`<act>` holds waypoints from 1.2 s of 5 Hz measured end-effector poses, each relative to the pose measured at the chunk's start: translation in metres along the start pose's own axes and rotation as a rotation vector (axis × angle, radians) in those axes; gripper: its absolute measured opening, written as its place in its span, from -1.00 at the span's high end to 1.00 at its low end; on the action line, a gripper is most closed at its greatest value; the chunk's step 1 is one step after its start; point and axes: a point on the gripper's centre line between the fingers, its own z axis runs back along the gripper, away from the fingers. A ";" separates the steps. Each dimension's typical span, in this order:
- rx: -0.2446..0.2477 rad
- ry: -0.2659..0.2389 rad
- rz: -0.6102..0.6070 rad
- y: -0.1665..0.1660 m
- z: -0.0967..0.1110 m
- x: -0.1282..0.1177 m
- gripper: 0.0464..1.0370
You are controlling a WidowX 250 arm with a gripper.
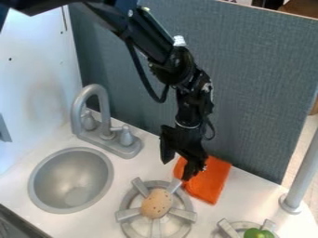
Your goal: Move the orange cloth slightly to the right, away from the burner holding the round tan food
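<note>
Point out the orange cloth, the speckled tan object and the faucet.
Orange cloth (212, 182): camera view, on its flat middle.
Speckled tan object (157, 203): camera view, middle of its rounded top.
Faucet (76, 114): camera view, on the upright part of its curved pipe.

The bottom edge crops a green object and a burner. The gripper partly hides an orange cloth.

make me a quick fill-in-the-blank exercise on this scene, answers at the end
The cloth near the claw is colored ____.
The rounded object on the lower right burner is colored ____.
The gray faucet stands beside the round, bowl-shaped ____.

Missing words: orange; green; sink.
</note>
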 end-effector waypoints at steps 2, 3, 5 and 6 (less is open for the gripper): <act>-0.013 0.015 -0.016 -0.001 -0.014 0.005 -0.93; -0.010 0.007 -0.012 0.002 -0.014 0.022 -0.93; 0.000 0.034 0.023 0.005 -0.039 0.037 -0.93; 0.019 0.022 0.081 0.009 -0.044 0.040 -0.93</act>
